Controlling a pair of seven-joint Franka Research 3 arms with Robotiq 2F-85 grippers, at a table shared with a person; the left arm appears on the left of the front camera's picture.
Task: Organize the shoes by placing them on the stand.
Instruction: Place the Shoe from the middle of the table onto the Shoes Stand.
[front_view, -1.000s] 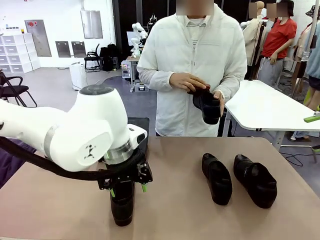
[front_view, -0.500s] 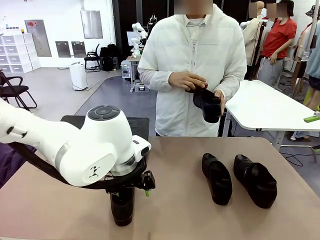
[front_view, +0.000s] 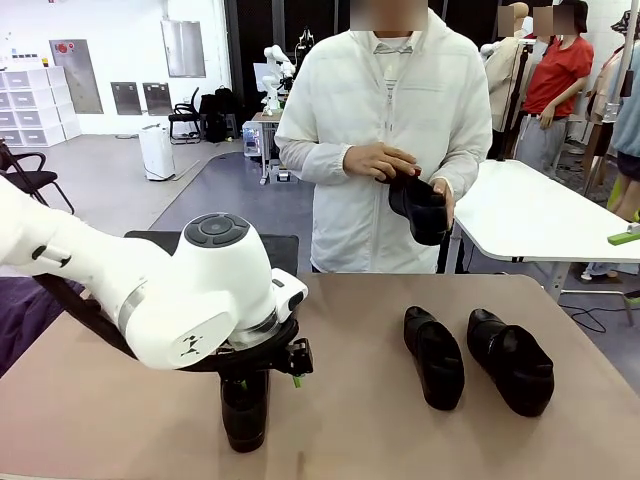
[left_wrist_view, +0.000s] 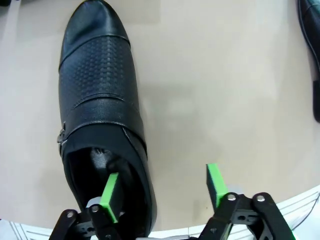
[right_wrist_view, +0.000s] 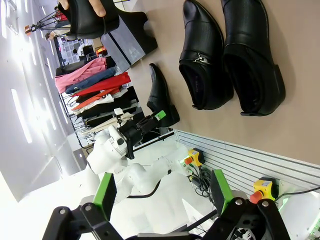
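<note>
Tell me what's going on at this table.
The left gripper sits over the near shoe with its jaws apart, one finger inside the opening and one outside the wall, not clamped. The person across the table holds a second shoe in both hands. A third shoe and a fourth shoe lie side by side. The right gripper hangs open, holding nothing. The part of the stand in view bears no shoe.

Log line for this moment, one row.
left hand: open, one pad inside near shoe, other outside its wall | right hand: open, empty | two shoes: on table | fourth shoe: held by person
</note>
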